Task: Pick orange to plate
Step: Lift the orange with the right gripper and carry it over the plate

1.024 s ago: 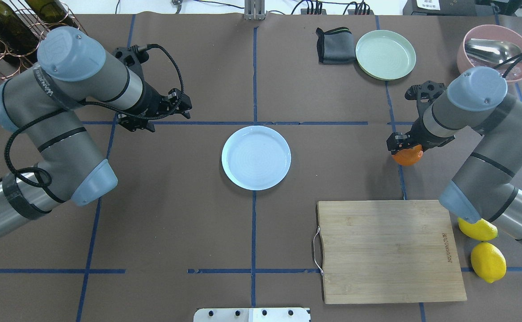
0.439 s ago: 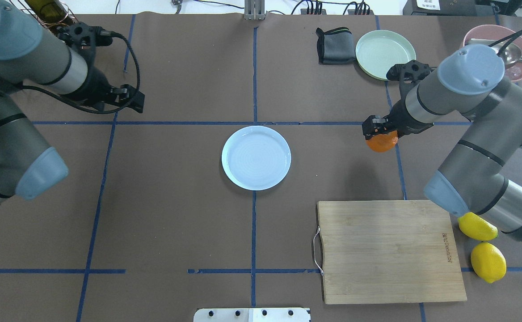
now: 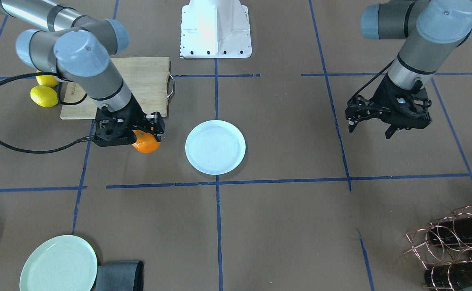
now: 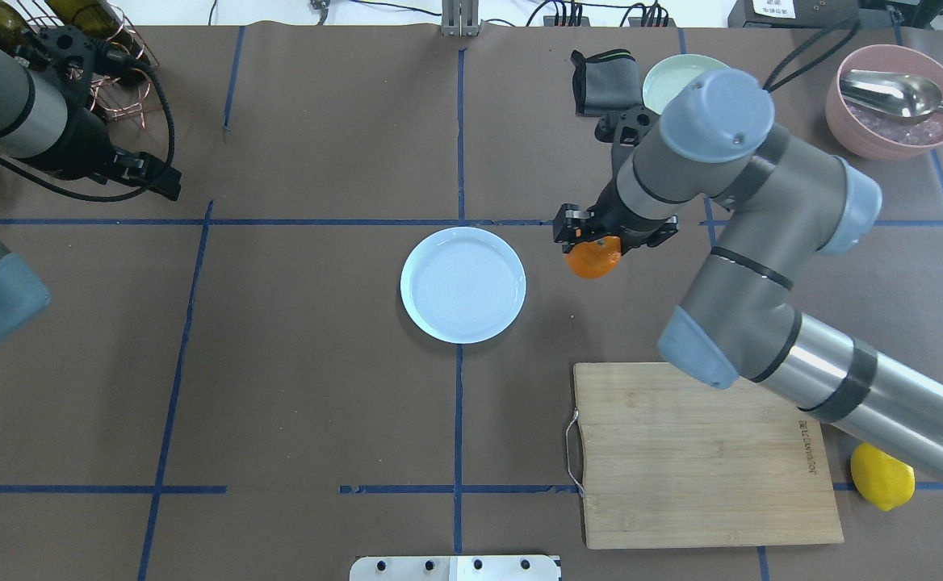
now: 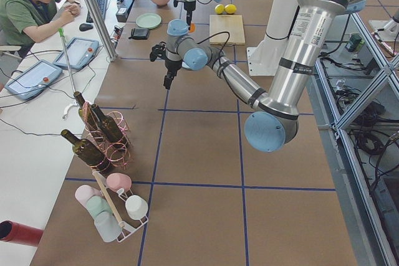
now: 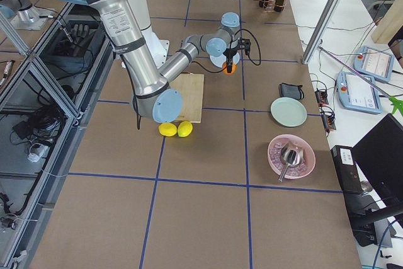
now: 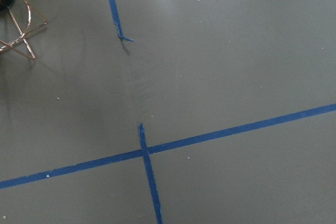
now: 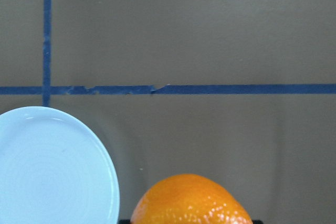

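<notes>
Left gripper (image 4: 151, 181) open and empty near the wire rack (image 4: 119, 106), plate (image 4: 463, 284) bare mid-table, orange (image 4: 594, 261) pinched in the closed right gripper (image 4: 599, 240), apparently off the table just right of the plate rim; pick looks done, remaining: move over plate, lower, release.

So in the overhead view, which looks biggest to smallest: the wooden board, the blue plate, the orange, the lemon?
1. wooden board
2. blue plate
3. orange and lemon: they look alike, and both are partly hidden, so I won't rank them.
</notes>
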{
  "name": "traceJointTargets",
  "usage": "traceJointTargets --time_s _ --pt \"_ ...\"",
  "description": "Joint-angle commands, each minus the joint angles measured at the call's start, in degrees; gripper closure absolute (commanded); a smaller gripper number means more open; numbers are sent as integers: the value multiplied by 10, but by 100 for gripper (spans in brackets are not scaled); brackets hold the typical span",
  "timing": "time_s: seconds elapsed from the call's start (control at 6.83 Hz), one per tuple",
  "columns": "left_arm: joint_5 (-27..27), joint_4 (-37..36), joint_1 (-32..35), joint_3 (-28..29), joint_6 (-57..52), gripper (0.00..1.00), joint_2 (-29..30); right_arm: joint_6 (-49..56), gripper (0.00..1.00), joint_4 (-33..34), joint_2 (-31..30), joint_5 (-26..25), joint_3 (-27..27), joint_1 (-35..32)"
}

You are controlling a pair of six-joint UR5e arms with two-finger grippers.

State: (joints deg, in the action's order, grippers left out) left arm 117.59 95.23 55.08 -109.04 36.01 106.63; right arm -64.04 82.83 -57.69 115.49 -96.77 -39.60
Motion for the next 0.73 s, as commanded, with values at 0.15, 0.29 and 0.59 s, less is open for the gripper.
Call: traceJointTargets --time_s 0.15,0.29,0.59 --pt "4 11 46 2 -86 0 -67 -29 100 6 117 -66 112 68" --pt "5 8 65 10 -114 0 -71 -29 100 6 141 -95 138 83" --pt "12 8 75 21 -114 0 -72 -29 100 5 159 -103 163 97"
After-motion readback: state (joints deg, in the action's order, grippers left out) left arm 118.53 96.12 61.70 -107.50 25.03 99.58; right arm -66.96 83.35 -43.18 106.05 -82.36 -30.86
